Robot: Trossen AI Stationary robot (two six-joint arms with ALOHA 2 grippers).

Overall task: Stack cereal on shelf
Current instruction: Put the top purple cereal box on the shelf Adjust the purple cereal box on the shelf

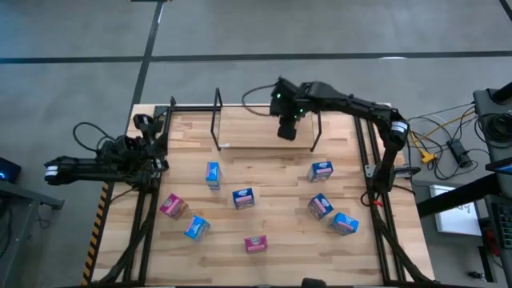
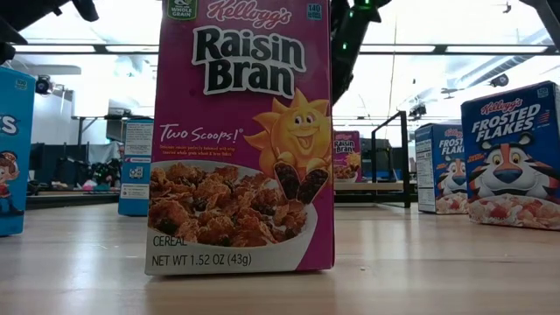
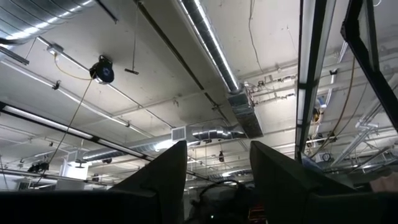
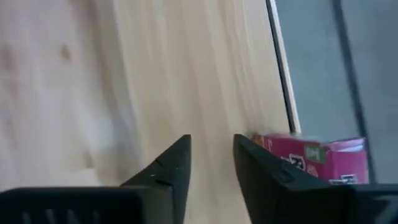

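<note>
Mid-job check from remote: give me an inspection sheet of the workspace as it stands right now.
Surface: wooden table, bare between the boxes.
Job's things: eight cereal boxes loose on the table in the high view, blue ones such as and pink ones such as; a pink box is on the shelf under the right gripper; shelf at the far edge.
Clutter: nothing seen.
Grippers: right gripper over the shelf, fingers slightly apart, empty; left gripper parked at the table's left edge, pointing at the ceiling, open.
Cables: loose cables right of the table.
Surroundings: grey floor; ceiling pipes and ducts.
</note>
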